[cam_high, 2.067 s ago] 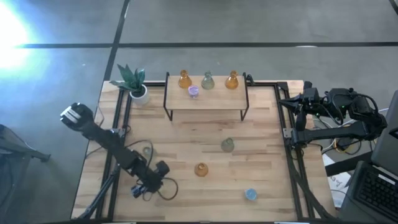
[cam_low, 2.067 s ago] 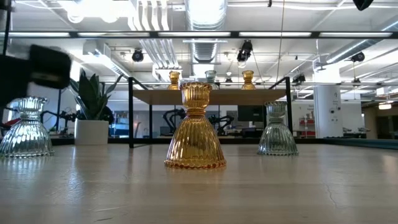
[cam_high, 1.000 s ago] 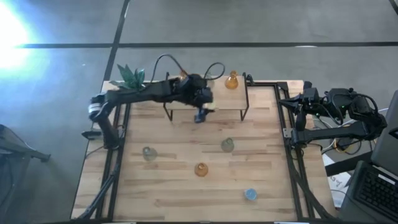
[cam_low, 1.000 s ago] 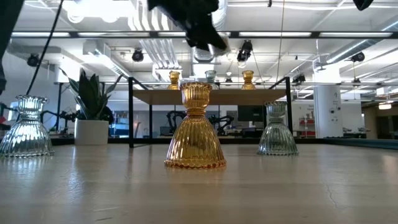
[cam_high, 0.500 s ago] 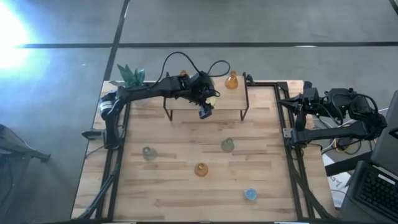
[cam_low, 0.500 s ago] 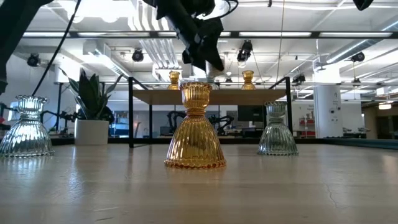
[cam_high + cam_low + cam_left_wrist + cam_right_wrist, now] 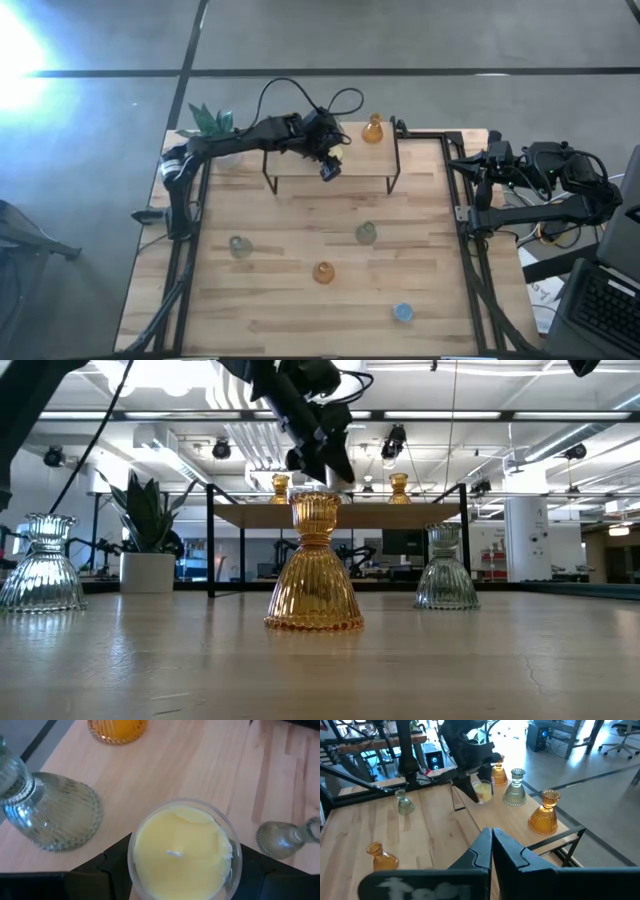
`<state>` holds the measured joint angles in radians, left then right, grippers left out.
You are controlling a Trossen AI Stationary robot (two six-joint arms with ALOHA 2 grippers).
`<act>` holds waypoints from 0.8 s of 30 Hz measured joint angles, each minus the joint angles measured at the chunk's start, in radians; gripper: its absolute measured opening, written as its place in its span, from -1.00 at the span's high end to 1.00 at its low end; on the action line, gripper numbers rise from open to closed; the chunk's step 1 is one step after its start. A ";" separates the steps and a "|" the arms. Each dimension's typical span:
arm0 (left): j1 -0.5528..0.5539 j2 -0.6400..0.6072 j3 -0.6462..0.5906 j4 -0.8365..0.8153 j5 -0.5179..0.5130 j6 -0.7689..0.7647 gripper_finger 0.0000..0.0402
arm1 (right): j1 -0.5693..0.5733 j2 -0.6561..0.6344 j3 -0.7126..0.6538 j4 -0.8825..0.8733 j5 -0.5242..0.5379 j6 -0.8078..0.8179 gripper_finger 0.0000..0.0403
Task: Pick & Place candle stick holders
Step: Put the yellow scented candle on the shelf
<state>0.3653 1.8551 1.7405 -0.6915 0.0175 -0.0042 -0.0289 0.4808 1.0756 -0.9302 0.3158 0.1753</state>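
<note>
The left tool (image 7: 328,165) is clamped on a yellow candle holder (image 7: 184,854) over the raised shelf (image 7: 380,163). 3 holders appear placed there; 4 wait on the tabletop (image 7: 290,300). The right tool (image 7: 491,836), fingers together, idles aside.

No readable text

We find no words, labels, brand marks, numbers or signs that we can read in any of the four views, neither on the table (image 7: 300,215) nor in the room behind it.
</note>
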 joint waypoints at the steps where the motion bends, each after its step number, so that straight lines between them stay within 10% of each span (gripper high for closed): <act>1: 0.002 0.002 -0.004 0.013 -0.001 -0.006 -0.19 | 0.000 0.000 0.000 0.000 0.000 0.000 0.96; 24: 0.026 0.011 -0.131 0.201 -0.116 -0.041 -0.19 | 0.000 0.000 0.000 0.000 0.000 0.000 0.96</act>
<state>0.3908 1.8659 1.6093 -0.4900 -0.0989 -0.0448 -0.0292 0.4812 1.0753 -0.9302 0.3161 0.1753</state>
